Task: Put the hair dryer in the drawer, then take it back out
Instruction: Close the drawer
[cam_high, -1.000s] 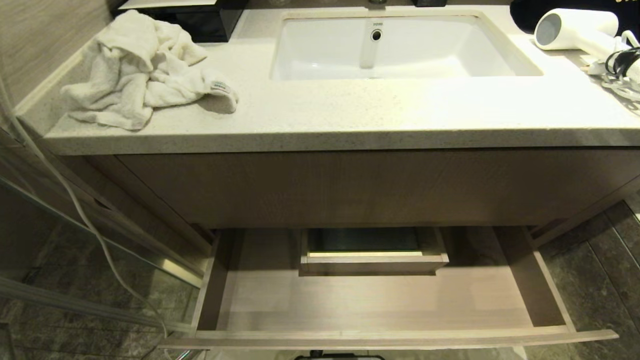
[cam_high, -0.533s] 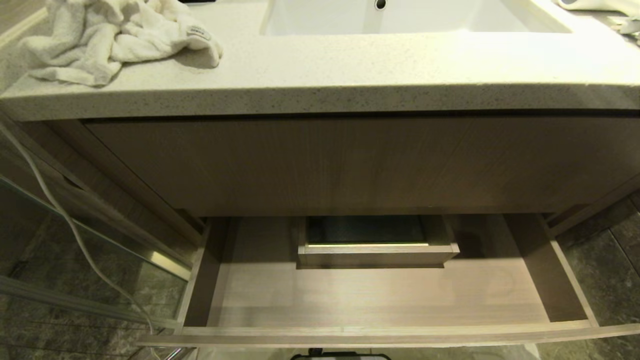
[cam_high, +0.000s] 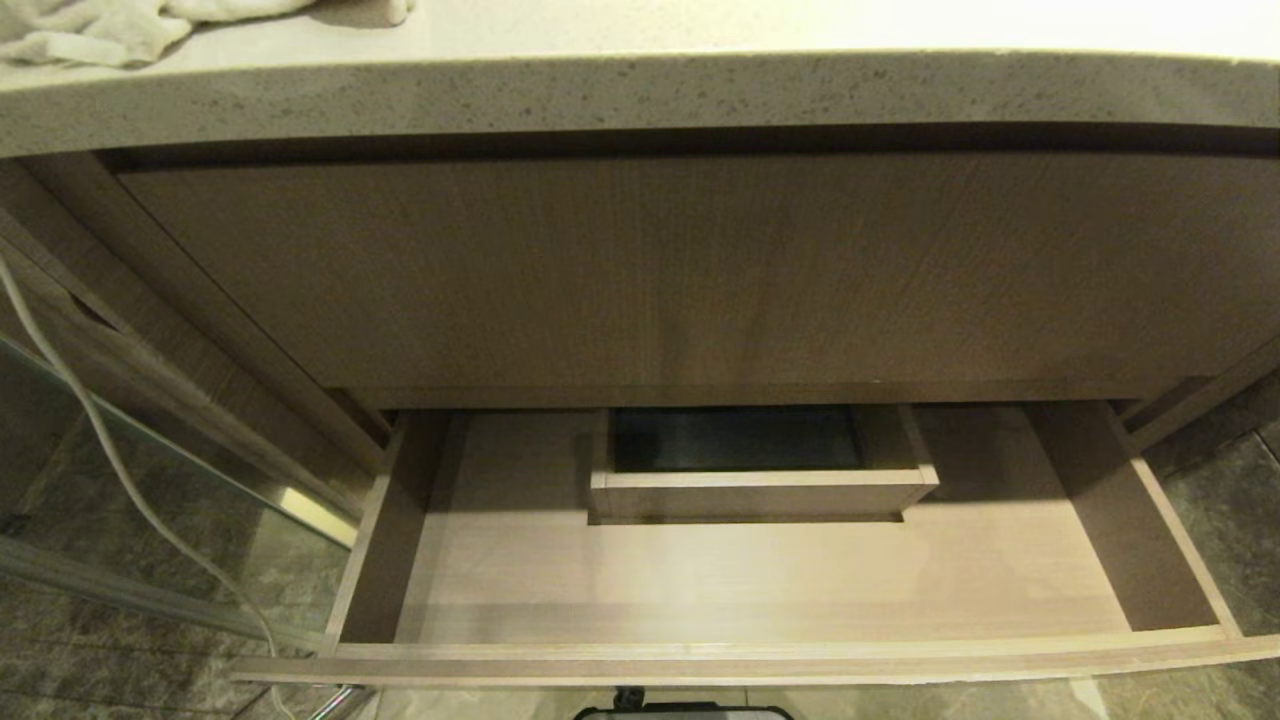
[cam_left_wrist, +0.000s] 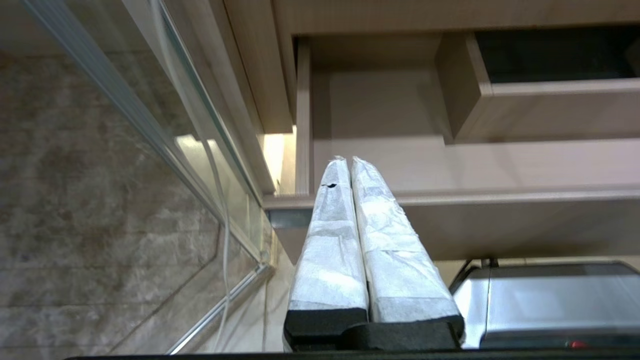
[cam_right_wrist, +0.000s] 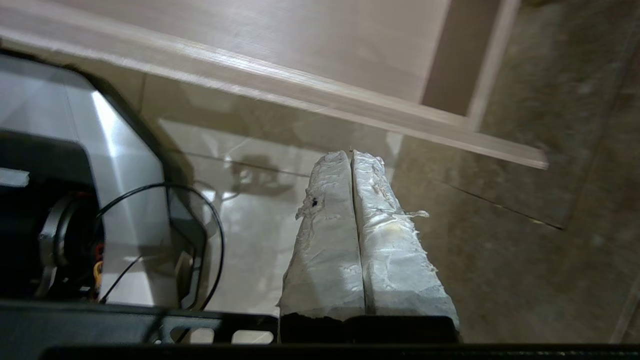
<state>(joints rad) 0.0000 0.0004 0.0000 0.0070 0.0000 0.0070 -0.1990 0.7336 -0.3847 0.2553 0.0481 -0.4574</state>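
Tilted lower than a second ago, so the whole scene sits higher in the head view: sink and hair dryer slid out past the top edge, only a corner of one white towel (cam_high: 90, 30) left on the speckled countertop (cam_high: 640, 90). Nothing shifted among the things themselves.

Hair dryer: in no current view; a second ago on the countertop, right of the sink.

Counted now: one drawer (cam_high: 760, 662), one tall wood panel (cam_high: 700, 270) above it, one small inner box (cam_high: 760, 492), one white cable (cam_high: 100, 450) hanging at the left, two grippers.

Drawer: wide, shallow, light wood, flat handleless front, pulled well out below the panel, pale grained floor in full view. Inner box at the back middle, dark inside.

Left gripper (cam_left_wrist: 350, 162): low, just before the drawer's left front corner, white-wrapped fingers pressed together, holding nothing.

Right gripper (cam_right_wrist: 350, 155): over the floor tiles near the drawer's right front corner, apart from it, fingers likewise pressed together, nothing between them.
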